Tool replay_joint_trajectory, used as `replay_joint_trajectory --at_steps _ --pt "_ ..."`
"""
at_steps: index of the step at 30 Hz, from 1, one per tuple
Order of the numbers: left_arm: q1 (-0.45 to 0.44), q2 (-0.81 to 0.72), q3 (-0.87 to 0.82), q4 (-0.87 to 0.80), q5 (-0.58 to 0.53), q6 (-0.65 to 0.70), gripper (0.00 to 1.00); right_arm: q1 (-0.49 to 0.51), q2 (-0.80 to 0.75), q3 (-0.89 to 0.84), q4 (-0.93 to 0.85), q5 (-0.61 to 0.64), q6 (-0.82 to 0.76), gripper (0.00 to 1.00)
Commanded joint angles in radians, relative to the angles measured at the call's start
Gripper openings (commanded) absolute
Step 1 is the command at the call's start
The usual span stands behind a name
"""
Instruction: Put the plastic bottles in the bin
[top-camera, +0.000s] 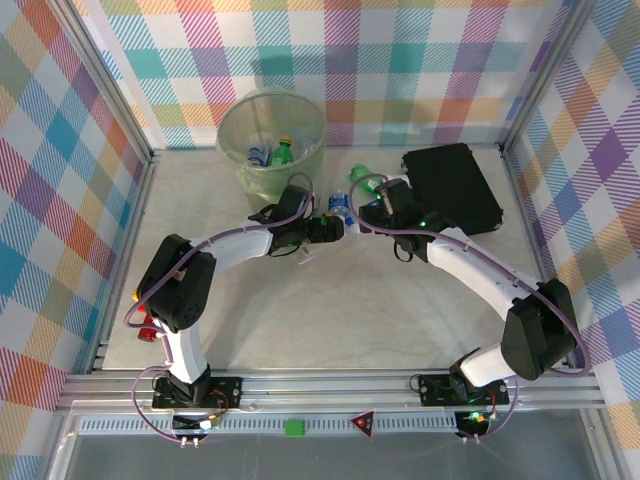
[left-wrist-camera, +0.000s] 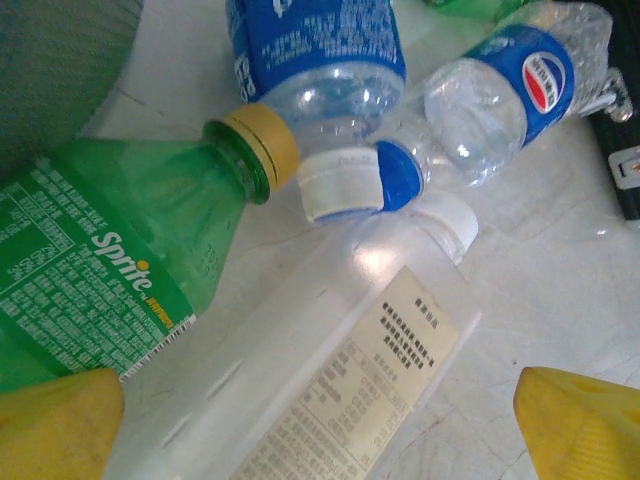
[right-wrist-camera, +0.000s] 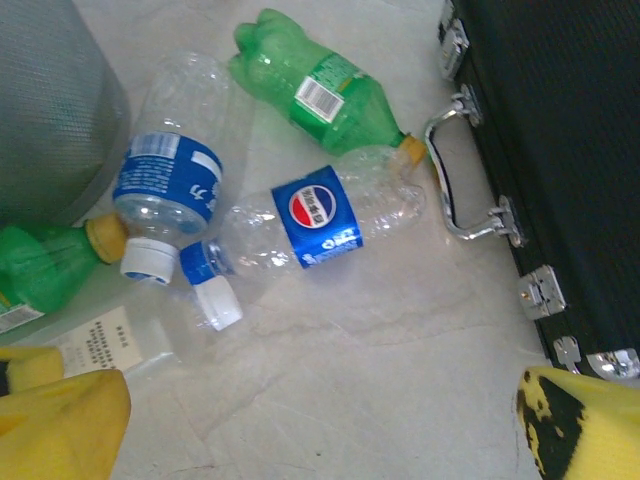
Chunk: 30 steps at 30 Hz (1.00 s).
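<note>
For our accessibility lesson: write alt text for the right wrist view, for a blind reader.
Plastic bottles lie on a pale table, some green, some clear with blue labels. A grey mesh bin stands left, a black case right; the open right gripper frames the bottom corners.

Yellow fingertips of the left gripper frame a green Sprite bottle, yellow-capped; beyond the jaws, a clear, blue-labelled Pepsi bottle and black case.

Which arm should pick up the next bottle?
Left. The left hand is open right over the clear bottle with the paper label, near the bin. The right hand, also open, hangs over bare table, the blue-label bottle farther ahead.
</note>
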Motion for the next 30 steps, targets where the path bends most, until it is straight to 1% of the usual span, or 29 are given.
replay_joint_trajectory --at_steps 1,12,17,19,23,26,30 --pt "-0.025 0.022 -0.009 -0.072 -0.029 0.038 1.0 -0.012 -0.024 -0.016 0.026 -0.013 0.04 0.99" --pt "-0.098 -0.051 -0.099 -0.108 -0.072 0.027 1.0 -0.022 -0.03 -0.009 0.031 -0.025 0.052 0.99" --pt "-0.118 -0.021 -0.098 -0.111 -0.092 0.024 0.98 -0.025 -0.027 -0.009 0.03 -0.03 0.057 0.99" --pt "-0.119 0.002 -0.083 -0.12 -0.105 0.03 0.94 -0.026 -0.027 -0.007 0.025 -0.032 0.059 0.99" --pt "-0.121 0.02 -0.066 -0.13 -0.132 0.043 0.9 -0.028 -0.03 -0.005 0.021 -0.033 0.056 0.99" --pt "-0.123 0.018 -0.064 -0.13 -0.144 0.054 0.82 -0.032 -0.037 -0.009 0.021 -0.033 0.056 0.99" --pt "-0.125 0.016 -0.067 -0.136 -0.159 0.065 0.68 -0.039 -0.044 -0.016 0.027 -0.037 0.062 0.99"
